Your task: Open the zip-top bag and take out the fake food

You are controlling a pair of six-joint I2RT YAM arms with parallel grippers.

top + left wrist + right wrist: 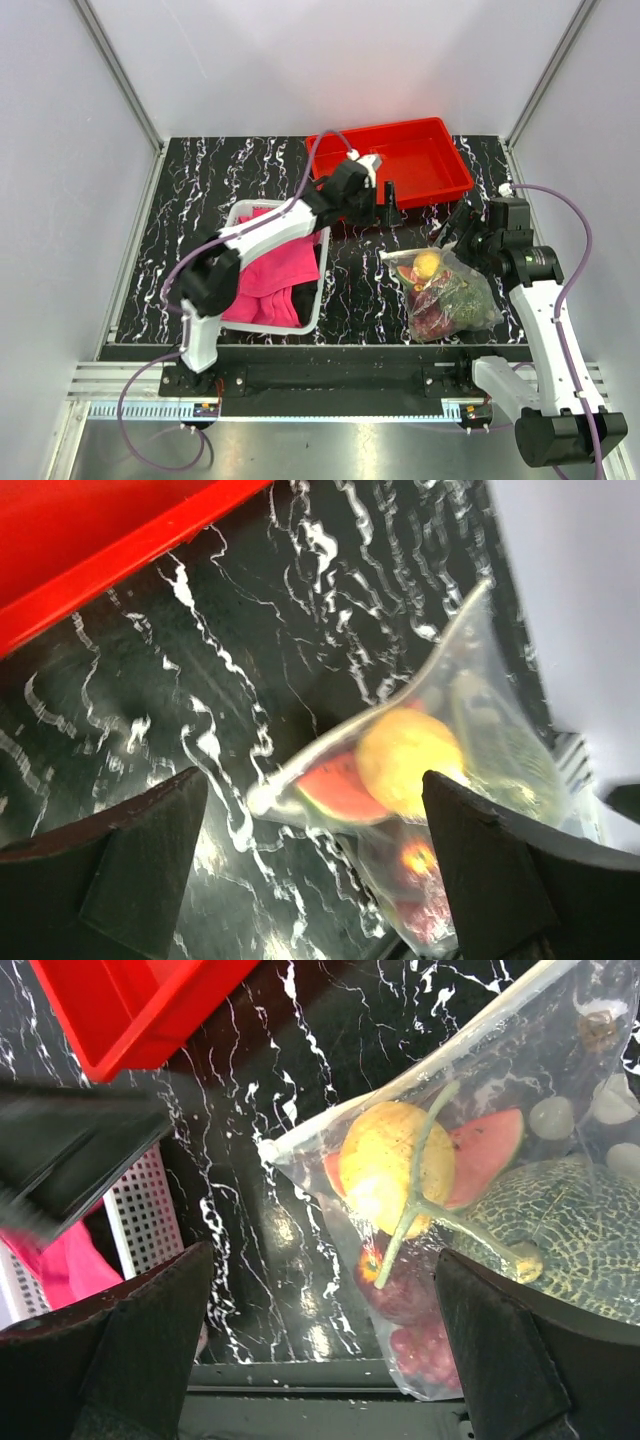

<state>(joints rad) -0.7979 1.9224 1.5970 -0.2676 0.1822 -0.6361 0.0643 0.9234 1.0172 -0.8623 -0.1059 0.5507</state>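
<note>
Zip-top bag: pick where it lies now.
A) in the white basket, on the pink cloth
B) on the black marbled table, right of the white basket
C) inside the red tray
B: the zip-top bag lies flat on the black marbled table, right of the white basket and nearer the arms than the red tray, outside both.

The left arm and right arm wear white shells, black joints and black jaws; purple cables loop off each.
</note>
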